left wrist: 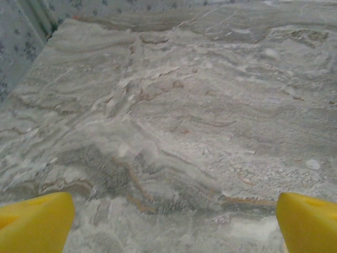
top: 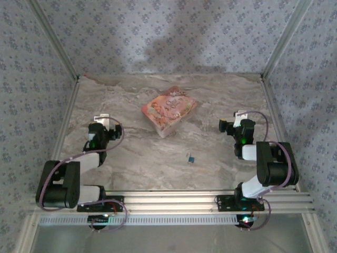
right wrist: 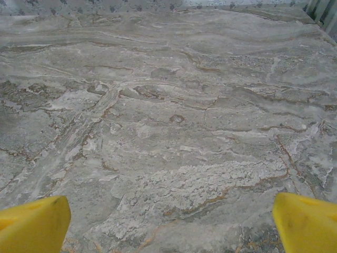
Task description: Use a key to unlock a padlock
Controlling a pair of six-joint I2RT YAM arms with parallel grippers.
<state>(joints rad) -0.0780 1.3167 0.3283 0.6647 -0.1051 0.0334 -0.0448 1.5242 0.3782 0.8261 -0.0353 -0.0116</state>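
black-and-white arms (top: 58, 185) folded, grippers (left wrist: 174, 224) spread wide

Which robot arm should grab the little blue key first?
Probably the right. The key lies nearer the right pincer than the left pincer, and both are open.

We are looking at a table (top: 131, 158) with walls (top: 158, 37) standing along its left, far and right sides. An illustrated box (top: 169, 111) is lying on it toward the far middle, turned cornerwise. The key (top: 190, 158) is lying nearer to us, before the box and slightly to its right, well apart from it. The left gripper (left wrist: 174, 221) is hanging left of the box and the right gripper (right wrist: 171, 224) right of it, with the key sitting between the two arms.
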